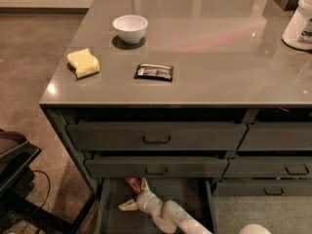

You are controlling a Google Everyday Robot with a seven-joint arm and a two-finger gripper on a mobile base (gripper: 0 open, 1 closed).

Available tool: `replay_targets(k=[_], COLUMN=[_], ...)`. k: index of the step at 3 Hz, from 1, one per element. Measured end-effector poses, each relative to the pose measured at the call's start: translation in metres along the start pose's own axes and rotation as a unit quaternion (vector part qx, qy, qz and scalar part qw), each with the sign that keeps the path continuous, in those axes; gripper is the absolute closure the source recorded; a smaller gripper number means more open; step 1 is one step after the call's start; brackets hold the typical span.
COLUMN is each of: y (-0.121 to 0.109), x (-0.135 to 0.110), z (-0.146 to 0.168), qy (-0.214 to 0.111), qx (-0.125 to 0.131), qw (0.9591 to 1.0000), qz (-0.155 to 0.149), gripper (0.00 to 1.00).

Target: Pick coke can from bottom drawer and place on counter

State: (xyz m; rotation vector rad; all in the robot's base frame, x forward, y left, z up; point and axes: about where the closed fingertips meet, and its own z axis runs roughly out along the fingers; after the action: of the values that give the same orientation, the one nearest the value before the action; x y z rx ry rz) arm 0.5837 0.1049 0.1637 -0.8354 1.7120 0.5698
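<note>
1. One arm reaches into the bottom drawer (192,196) from the near side. Its claw (132,194) sits low in the drawer's left half, fingers spread apart and gripping nothing.
2. Just past the claw, toward the drawer's back edge, lies the coke can (131,183), immediately left of the farther finger (145,184). Whether they touch I cannot tell.
3. The can's far end tucks under the middle drawer front (156,167), so its long axis is uncertain.
4. Likely the claw must shift back and left to straddle the can.
5. Farthest, the counter (219,57) carries a dark snack packet (154,72).
</note>
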Motion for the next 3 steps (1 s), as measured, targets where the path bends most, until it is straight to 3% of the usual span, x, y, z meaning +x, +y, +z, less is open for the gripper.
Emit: replay_targets(k=[1, 2, 3], y=[-0.006, -0.006, -0.003], x=[0.001, 0.001, 0.015], z=[0.012, 0.013, 0.015], qy=[0.024, 0.024, 0.049], qx=[0.026, 0.026, 0.010], qw=[0.9986, 0.9986, 0.9976], qz=[-0.039, -0.039, -0.047], gripper=[0.00, 0.00, 0.00])
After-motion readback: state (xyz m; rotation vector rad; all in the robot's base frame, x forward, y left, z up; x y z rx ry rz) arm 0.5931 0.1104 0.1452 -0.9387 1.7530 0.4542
